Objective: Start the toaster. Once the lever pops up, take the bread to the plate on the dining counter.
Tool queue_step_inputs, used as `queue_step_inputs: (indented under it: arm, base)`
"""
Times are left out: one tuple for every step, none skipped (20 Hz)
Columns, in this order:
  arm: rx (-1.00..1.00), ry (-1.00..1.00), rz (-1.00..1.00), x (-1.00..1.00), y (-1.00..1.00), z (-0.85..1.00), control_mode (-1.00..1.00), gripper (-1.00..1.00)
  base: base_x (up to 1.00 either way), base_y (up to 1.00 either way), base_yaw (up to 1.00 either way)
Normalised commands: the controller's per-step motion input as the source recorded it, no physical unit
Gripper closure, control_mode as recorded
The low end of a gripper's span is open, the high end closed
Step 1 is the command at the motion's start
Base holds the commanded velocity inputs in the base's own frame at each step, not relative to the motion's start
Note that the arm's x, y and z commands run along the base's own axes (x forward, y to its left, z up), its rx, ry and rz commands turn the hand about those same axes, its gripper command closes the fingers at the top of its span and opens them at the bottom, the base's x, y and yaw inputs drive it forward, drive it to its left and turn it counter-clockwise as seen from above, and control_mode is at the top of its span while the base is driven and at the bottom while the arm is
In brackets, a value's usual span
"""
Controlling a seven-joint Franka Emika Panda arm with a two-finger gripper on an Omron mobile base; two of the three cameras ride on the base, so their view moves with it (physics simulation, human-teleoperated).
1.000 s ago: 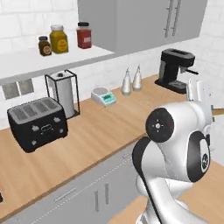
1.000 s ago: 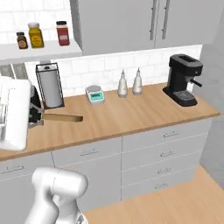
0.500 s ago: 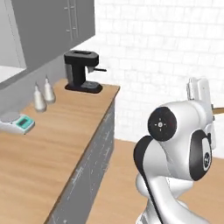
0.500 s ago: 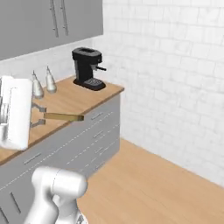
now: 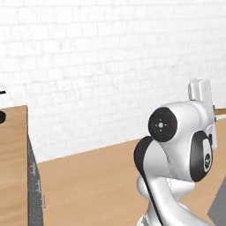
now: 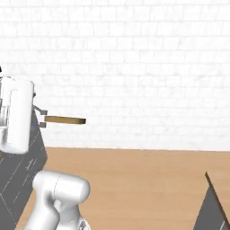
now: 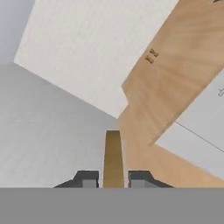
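My gripper (image 6: 42, 119) is shut on the bread (image 6: 65, 120), a thin tan-brown slice that sticks out level to the right of the hand, high above the floor. In the hand view the bread (image 7: 113, 155) stands edge-on between the two dark fingertips (image 7: 87, 178), with my gripper (image 7: 113, 179) clamped on its near end. The toaster and the plate are out of view, but part of the dining counter shows at the lower right.
A white brick wall (image 5: 110, 66) spans the background over a wood floor (image 6: 134, 179). The end of a wood worktop (image 5: 12, 154) on grey cabinets (image 5: 35, 190) lies at the far left. A dark grey panel with a wood edge (image 6: 213, 204) rises at the lower right.
The base has turned, so the whole picture has swung: the worktop with the coffee machine has slid off to the left and the bare wall has come in. The bread stays in the gripper.
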Motion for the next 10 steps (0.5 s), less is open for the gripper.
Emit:
queue_step_inputs:
  arm:
    - [0.00, 0.00, 0.00, 0.00, 0.00, 0.00, 1.00, 1.00]
    - [0.00, 0.00, 0.00, 0.00, 0.00, 0.00, 1.00, 1.00]
    - [0.00, 0.00, 0.00, 0.00, 0.00, 0.00, 1.00, 1.00]
    - [0.00, 0.00, 0.00, 0.00, 0.00, 0.00, 1.00, 1.00]
    - [0.00, 0.00, 0.00, 0.00, 0.00, 0.00, 1.00, 1.00]
    - [0.00, 0.00, 0.00, 0.00, 0.00, 0.00, 1.00, 1.00]
    - [0.00, 0.00, 0.00, 0.00, 0.00, 0.00, 1.00, 1.00]
    - [0.00, 0.00, 0.00, 0.00, 0.00, 0.00, 1.00, 1.00]
    - [0.00, 0.00, 0.00, 0.00, 0.00, 0.00, 1.00, 1.00]
    - [0.00, 0.00, 0.00, 0.00, 0.00, 0.00, 1.00, 1.00]
  base:
    - [0.00, 0.00, -0.90]
    - [0.00, 0.00, -0.88]
    - [0.00, 0.00, -0.87]
    - [-0.01, 0.00, -0.86]
    - [-0.05, 0.00, -0.85]
    - [-0.05, 0.00, -0.83]
    - [0.00, 0.00, -0.79]
    - [0.00, 0.06, -0.76]
    - [0.00, 0.26, -0.71]
    - [0.10, 0.39, -0.67]
